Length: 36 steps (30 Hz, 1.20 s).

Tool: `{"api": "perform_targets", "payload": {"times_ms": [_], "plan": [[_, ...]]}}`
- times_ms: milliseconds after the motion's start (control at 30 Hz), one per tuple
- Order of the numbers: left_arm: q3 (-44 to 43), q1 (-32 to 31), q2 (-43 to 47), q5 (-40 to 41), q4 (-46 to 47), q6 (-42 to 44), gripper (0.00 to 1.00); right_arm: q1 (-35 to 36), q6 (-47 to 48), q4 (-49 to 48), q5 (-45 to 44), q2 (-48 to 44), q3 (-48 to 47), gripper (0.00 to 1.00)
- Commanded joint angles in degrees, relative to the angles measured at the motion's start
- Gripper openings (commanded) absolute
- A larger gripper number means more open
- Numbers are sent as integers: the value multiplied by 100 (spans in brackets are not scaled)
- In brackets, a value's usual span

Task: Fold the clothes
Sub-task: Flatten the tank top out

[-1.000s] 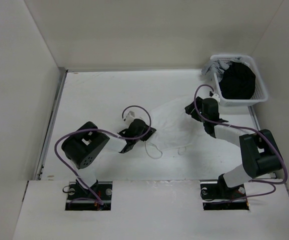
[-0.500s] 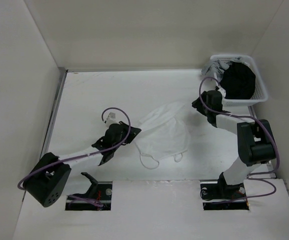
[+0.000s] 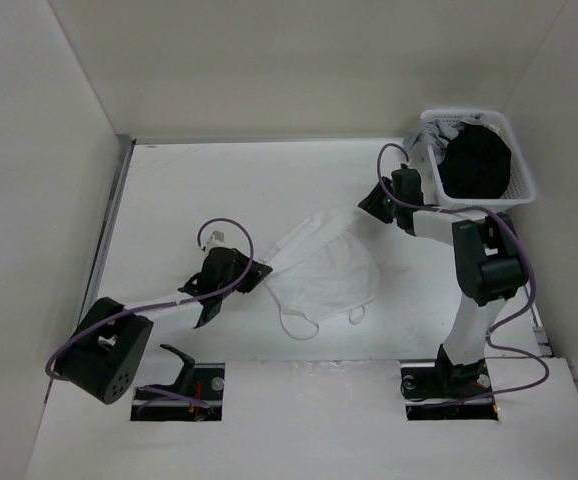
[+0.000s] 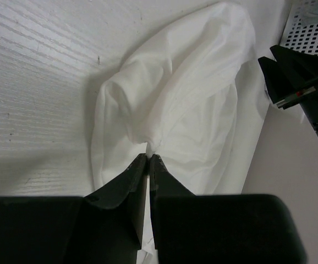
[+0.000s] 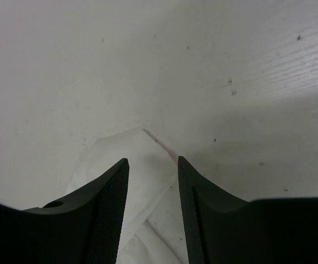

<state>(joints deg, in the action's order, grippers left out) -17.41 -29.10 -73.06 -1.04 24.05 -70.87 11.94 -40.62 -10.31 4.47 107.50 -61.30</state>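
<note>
Nearest us, thin strings [image 3: 289, 328] trail off the near edge of the white garment [image 3: 324, 265]. The left claw [image 3: 257, 274] is clenched on the garment's left edge, and fabric bunches at its tips. The garment lies crumpled mid-bench [image 3: 189, 190]. Its long axis runs diagonally from near-left to far-right, narrowing to a far-right corner. There the right claw [image 3: 371, 204] stands released, jaws parted over that corner. At the far right, a white basket [image 3: 525, 188] holds a black garment [image 3: 474, 160].
</note>
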Motion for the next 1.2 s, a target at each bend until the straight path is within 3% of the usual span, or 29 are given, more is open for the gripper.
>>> {"api": "perform_targets", "payload": {"times_ms": [0,300,500,667,933,1033,1167], "plan": [[1,163,-59,-274,354,161,3,-4,-60,291,230,86,-277,45],[62,919,-288,-696,460,460,4,207,-69,609,-69,280,-523,52],[80,946,-341,-749,565,443,4,251,-236,512,-8,429,-559,40],[115,955,-297,-714,539,443,4,277,-262,486,-86,394,-506,36],[27,1034,-236,-670,521,408,4,313,-376,188,-324,184,-260,7],[-174,1148,-104,-670,556,224,3,348,-376,-277,-324,-351,134,3],[-824,1087,457,-538,399,187,3,506,-236,-385,-394,-1729,671,2]]}}
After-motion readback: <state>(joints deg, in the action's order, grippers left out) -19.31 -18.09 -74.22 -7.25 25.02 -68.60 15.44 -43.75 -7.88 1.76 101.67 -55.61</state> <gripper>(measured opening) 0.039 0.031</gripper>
